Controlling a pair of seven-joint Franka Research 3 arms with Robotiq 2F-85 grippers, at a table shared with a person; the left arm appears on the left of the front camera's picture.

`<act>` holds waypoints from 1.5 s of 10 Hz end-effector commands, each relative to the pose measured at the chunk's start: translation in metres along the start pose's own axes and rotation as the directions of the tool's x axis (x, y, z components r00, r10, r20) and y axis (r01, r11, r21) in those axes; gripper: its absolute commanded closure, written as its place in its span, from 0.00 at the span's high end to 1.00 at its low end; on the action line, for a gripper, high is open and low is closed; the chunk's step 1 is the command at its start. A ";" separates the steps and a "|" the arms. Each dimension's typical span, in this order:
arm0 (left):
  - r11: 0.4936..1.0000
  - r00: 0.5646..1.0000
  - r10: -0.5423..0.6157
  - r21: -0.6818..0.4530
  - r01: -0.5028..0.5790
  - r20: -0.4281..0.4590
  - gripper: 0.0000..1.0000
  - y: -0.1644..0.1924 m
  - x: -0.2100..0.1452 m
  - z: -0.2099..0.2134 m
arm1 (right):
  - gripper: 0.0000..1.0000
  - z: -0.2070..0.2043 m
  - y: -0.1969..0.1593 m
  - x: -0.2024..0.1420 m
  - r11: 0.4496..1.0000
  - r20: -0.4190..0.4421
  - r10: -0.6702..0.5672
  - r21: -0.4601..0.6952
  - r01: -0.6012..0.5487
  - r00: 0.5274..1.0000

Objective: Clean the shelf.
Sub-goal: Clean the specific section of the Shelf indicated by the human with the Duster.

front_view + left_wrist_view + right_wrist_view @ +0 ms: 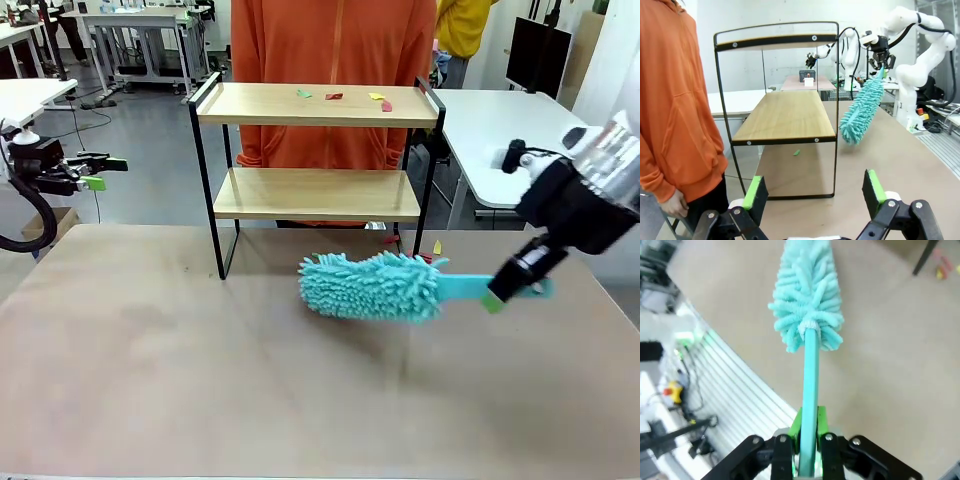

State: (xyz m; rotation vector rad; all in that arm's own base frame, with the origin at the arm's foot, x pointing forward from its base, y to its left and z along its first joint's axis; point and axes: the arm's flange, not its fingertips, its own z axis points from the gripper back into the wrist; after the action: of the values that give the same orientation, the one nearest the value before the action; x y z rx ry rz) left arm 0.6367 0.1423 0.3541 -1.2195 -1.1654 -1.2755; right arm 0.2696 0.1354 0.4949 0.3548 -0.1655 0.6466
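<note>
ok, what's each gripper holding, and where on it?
Right gripper is shut on the duster, near the end of its handle. Left gripper is open, holding nothing.

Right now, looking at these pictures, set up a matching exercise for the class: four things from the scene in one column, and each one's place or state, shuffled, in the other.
Column one
1. duster
2. left tool
3. coloured scraps
4. person

Column two
A. on the shelf's top board
B. open, holding nothing
C. standing behind the shelf
D. gripped by the shut right tool

Pairs: 1-D, 2-B, 3-A, 4-C.
</note>
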 end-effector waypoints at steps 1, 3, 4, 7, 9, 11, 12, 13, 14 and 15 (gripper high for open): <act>1.000 1.000 0.000 -0.005 0.000 -0.002 1.00 -0.002 0.003 -0.001 | 0.13 0.015 0.008 -0.009 1.000 -0.073 0.019 -0.017 -0.021 0.997; 1.000 1.000 0.000 -0.005 0.000 -0.002 1.00 -0.002 0.003 -0.001 | 0.13 0.022 0.006 -0.019 0.998 -0.110 0.057 -0.001 -0.058 0.992; 1.000 1.000 0.000 -0.005 0.000 -0.002 1.00 -0.002 0.003 -0.001 | 0.13 0.021 0.000 -0.020 0.997 -0.106 0.073 0.024 -0.071 0.992; 1.000 1.000 0.000 -0.005 0.000 -0.002 1.00 -0.002 0.003 -0.001 | 0.13 0.011 -0.021 -0.017 0.999 0.067 -0.012 0.053 0.009 0.998; 1.000 1.000 0.000 -0.005 0.000 -0.002 1.00 -0.002 0.003 -0.001 | 0.13 0.018 -0.005 -0.022 0.995 -0.084 0.088 0.054 -0.083 0.993; 1.000 1.000 0.000 -0.005 0.000 -0.002 1.00 -0.002 0.003 -0.001 | 0.13 0.018 -0.005 -0.022 0.995 -0.084 0.088 0.054 -0.083 0.993; 1.000 1.000 0.000 -0.005 0.000 -0.002 1.00 -0.002 0.003 -0.001 | 0.13 0.018 -0.005 -0.022 0.995 -0.084 0.088 0.054 -0.083 0.993; 1.000 1.000 0.000 -0.005 0.000 -0.002 1.00 -0.002 0.003 -0.001 | 0.13 0.018 -0.005 -0.022 0.995 -0.084 0.088 0.054 -0.083 0.993; 1.000 1.000 0.000 -0.005 0.000 -0.002 1.00 -0.002 0.003 -0.001 | 0.13 0.018 -0.005 -0.022 0.995 -0.084 0.088 0.054 -0.083 0.993; 1.000 1.000 0.000 -0.005 0.000 -0.002 1.00 -0.002 0.003 -0.001 | 0.13 0.018 -0.005 -0.022 0.995 -0.084 0.088 0.054 -0.083 0.993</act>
State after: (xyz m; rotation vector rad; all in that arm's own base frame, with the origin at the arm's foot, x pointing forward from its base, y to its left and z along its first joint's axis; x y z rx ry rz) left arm 0.6367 0.1423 0.3540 -1.2197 -1.1653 -1.2754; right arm 0.2570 0.1130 0.5032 0.3874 -0.0846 0.7529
